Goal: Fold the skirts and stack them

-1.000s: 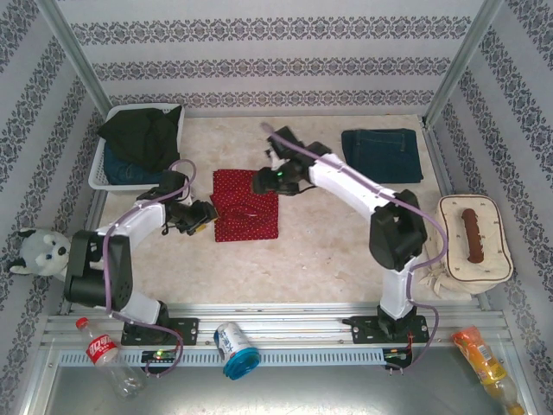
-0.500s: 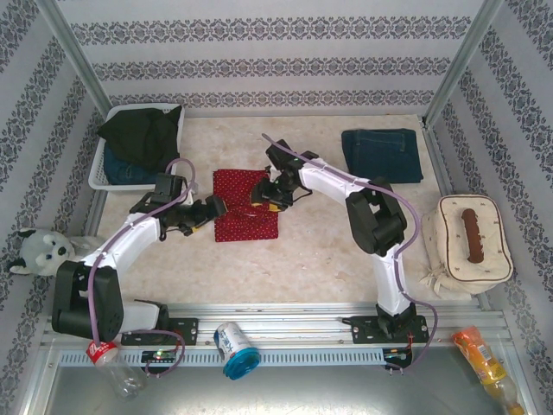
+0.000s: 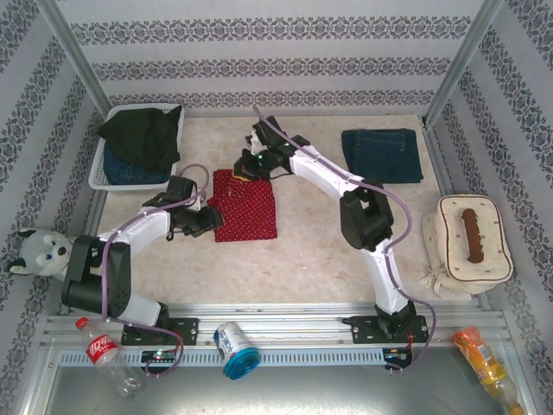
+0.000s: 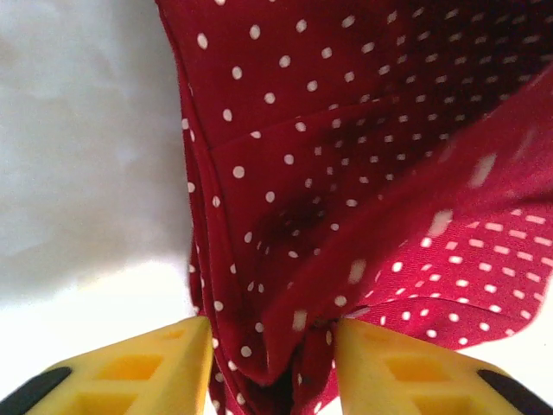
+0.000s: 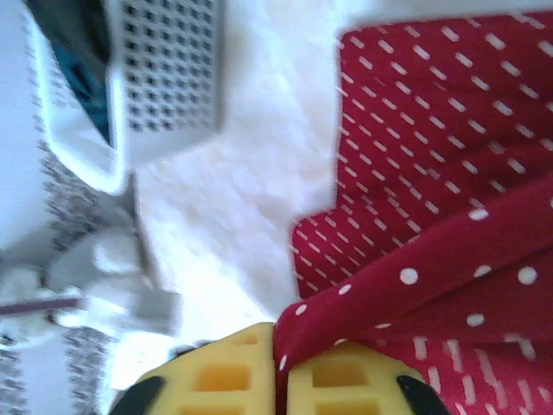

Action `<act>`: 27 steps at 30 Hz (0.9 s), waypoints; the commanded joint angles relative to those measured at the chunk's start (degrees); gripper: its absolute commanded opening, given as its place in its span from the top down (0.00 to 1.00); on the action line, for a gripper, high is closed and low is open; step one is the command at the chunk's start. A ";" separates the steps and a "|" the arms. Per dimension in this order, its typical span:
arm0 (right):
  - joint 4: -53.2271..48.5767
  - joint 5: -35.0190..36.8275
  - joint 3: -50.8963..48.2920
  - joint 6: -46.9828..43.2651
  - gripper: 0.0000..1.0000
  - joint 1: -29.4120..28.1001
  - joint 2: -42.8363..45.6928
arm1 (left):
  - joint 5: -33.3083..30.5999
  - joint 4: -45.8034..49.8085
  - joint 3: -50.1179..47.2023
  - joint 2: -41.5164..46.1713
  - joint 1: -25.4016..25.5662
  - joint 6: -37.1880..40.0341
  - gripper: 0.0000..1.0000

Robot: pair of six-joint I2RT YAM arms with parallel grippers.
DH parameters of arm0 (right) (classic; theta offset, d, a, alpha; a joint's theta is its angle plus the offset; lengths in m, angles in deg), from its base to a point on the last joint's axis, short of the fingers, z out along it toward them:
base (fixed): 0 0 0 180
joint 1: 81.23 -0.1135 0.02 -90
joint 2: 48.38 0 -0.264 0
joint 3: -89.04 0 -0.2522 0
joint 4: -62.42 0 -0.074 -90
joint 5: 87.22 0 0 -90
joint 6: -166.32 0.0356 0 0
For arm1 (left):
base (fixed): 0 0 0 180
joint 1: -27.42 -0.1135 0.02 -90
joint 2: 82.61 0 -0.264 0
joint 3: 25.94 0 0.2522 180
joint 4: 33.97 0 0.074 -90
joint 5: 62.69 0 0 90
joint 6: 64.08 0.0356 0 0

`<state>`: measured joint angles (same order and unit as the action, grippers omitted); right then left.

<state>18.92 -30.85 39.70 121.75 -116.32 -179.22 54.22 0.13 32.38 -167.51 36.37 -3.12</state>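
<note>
On your table (image 3: 328, 251), the white basket (image 3: 97, 177) sits in the far left corner. A black skirt (image 3: 143, 134) is heaped over it, and a second denim skirt (image 3: 130, 173) lies under that one. A folded denim skirt (image 3: 380, 154) lies flat in the far right part, well apart from both grippers.

The red dotted skirt (image 3: 251, 212) lies near the middle of the table, between your two grippers.

Your right gripper (image 3: 246, 166) is at the skirt's far left corner. In its wrist view the yellow fingers (image 5: 346, 376) are nearly pressed together. A thin fold of red cloth is pinched in the slit between them and lifts away from the layer on the table.

Your left gripper (image 3: 210, 218) is at the skirt's left edge, nearer the arm bases. Its wrist view shows the fingers (image 4: 147, 367) standing apart, and a thick bunched fold of the red cloth fills the gap. The cloth touches both fingers, but the jaws are still open around that bunch.
</note>
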 commanded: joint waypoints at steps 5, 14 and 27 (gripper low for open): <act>3.43 -5.12 16.20 2.75 0.56 -1.16 -13.90 | -0.44 -1.64 -1.78 -0.56 0.34 2.11 0.61; -0.67 4.53 6.54 -11.21 0.40 1.74 -4.78 | 1.99 -4.83 -4.02 3.73 -1.56 -4.60 0.37; -7.79 8.25 2.35 -15.34 0.96 4.25 -8.44 | 3.56 -9.17 12.28 -15.91 -3.85 -4.49 0.41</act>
<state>14.68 -24.46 41.56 106.26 -111.12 -185.47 57.74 -9.64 41.06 -180.82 32.96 -8.91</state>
